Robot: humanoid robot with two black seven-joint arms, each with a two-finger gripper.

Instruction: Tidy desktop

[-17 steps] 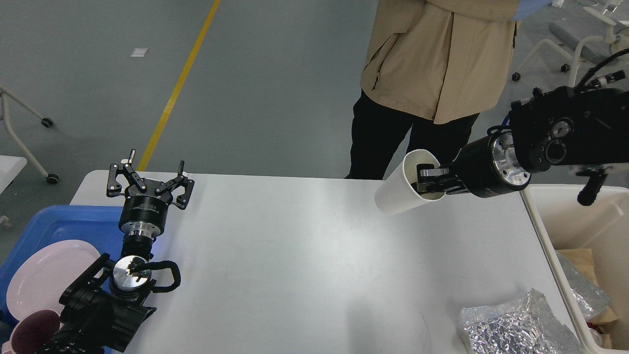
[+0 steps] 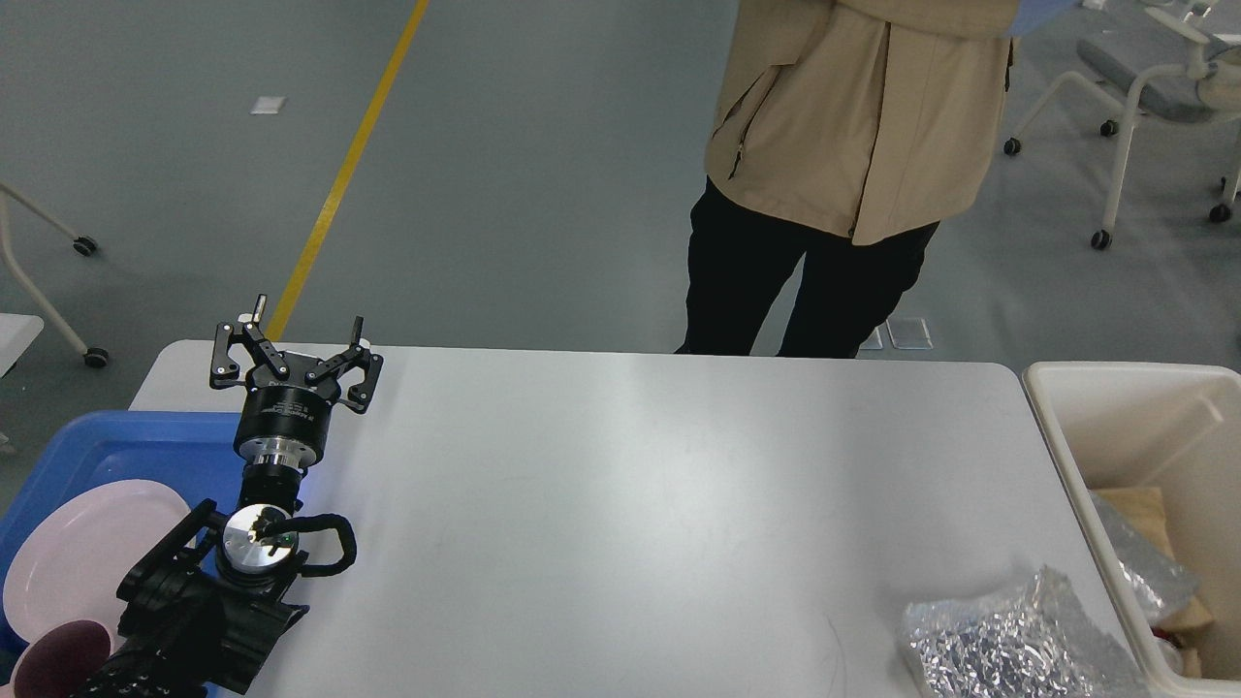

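The desktop [image 2: 601, 504] is a large white tabletop with rounded corners. A crumpled silver foil wrapper [image 2: 1008, 640] lies at its front right corner. My left gripper [image 2: 302, 332] is open and empty, held above the table's far left corner, its arm rising from the lower left. My right arm and gripper are out of view, and so is the white cup.
A blue tray [image 2: 92, 441] at the left holds a pink plate [image 2: 82, 557] and a dark red cup [image 2: 60, 664]. A cream bin [image 2: 1129, 407] with scraps inside stands at the right. A person [image 2: 843, 145] stands behind the table's far edge. Office chairs stand at far right.
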